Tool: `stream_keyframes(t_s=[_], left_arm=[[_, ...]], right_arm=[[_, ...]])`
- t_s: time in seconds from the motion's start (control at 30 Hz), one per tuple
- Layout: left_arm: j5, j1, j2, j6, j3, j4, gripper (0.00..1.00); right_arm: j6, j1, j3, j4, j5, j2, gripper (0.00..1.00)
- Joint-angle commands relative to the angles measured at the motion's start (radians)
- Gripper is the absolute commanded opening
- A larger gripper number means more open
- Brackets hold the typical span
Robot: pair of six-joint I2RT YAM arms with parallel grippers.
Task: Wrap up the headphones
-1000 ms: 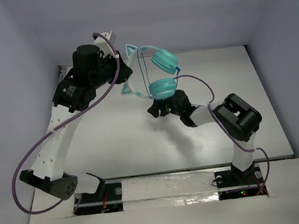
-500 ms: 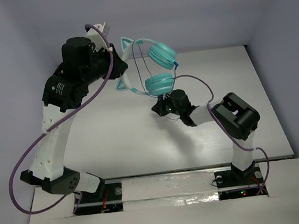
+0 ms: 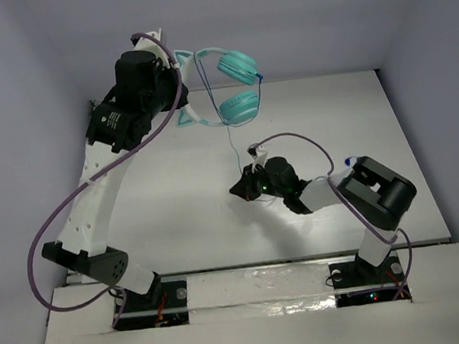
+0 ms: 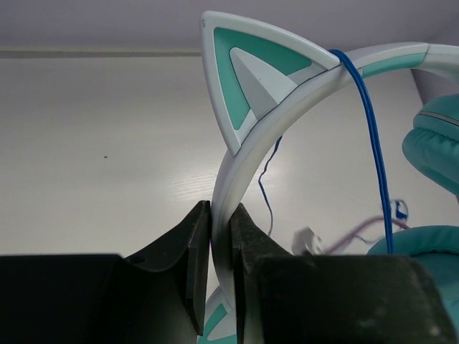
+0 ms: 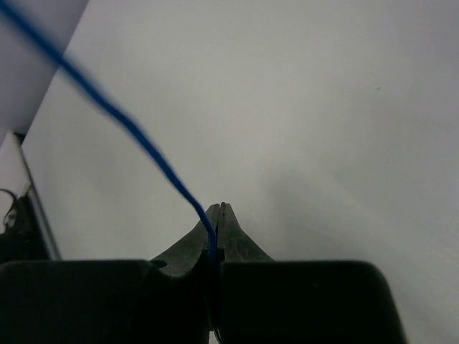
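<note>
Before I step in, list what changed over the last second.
The left pincer carried the headphones up toward the back wall. The right pincer pulled back the other way, stretching the cord. The left grip stayed on the headband; the right had just closed on the cord.

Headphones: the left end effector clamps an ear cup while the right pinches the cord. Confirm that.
Not quite. The left wrist view shows the left end effector clamping the headband, not an ear cup. The right end effector does pinch the cord.
</note>
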Motion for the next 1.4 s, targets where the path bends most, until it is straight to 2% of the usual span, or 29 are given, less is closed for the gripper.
stream_keyframes(t_s=[0.0, 0.1, 0.27, 0.47, 0.67, 0.8, 1.1, 1.37], left_arm=[[-0.118, 0.024, 0.04, -0.022, -0.005, 0.165, 0.0], [-0.164, 0.067, 0.064, -0.017, -0.057, 0.22, 0.0], [-0.187, 0.12, 0.097, -0.016, -0.123, 0.267, 0.0], [-0.215, 0.157, 0.111, 0.004, -0.197, 0.306, 0.0], [-0.195, 0.183, 0.145, 0.011, -0.278, 0.348, 0.0], [-0.16, 0.183, 0.163, 0.012, -0.307, 0.348, 0.0], [-0.264, 0.064, 0.171, 0.035, -0.451, 0.33, 0.0], [-0.292, -0.033, 0.102, 0.066, -0.628, 0.325, 0.0]], right_arm=[[0.048, 0.052, -0.044, -0.001, 0.042, -0.137, 0.0], [0.045, 0.126, -0.045, -0.116, 0.097, -0.185, 0.0], [0.051, 0.239, -0.025, -0.213, 0.164, -0.224, 0.0], [0.068, 0.27, -0.082, -0.236, 0.178, -0.346, 0.0], [0.036, 0.304, -0.038, -0.395, 0.212, -0.454, 0.0], [-0.004, 0.313, 0.053, -0.591, 0.264, -0.506, 0.0], [-0.116, 0.313, 0.304, -0.892, 0.393, -0.589, 0.0], [-0.245, 0.313, 0.424, -0.945, 0.543, -0.555, 0.0]])
